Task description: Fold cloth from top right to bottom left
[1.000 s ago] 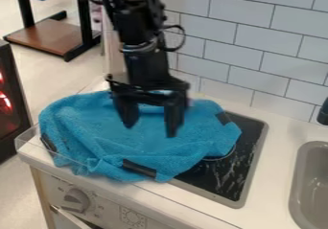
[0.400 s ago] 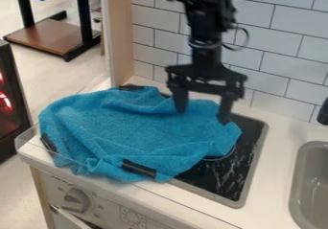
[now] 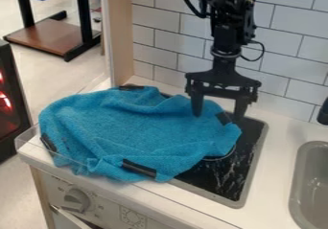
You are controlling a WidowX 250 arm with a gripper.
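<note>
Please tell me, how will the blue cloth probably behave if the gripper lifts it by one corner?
The blue cloth is likely floppy and would hang down, since it lies in soft folds. Its fuzzy, towel-like surface suggests it should not be very slippery. The black strips on its edges might be stiffer than the rest.

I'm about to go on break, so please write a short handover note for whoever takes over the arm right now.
Gripper: open, fingers apart over the cloth's upper right edge, by a black strip; whether it touches the cloth I can't tell. No cloth is lifted.
Cloth: blue, spread and rumpled over the black cooktop, whose right and near-right parts are bare.
Done: no top-right-to-bottom-left fold visible.
Left: grasp the top right part, carry it over to the bottom left, let go. The rumples may make the fold uneven.
</note>
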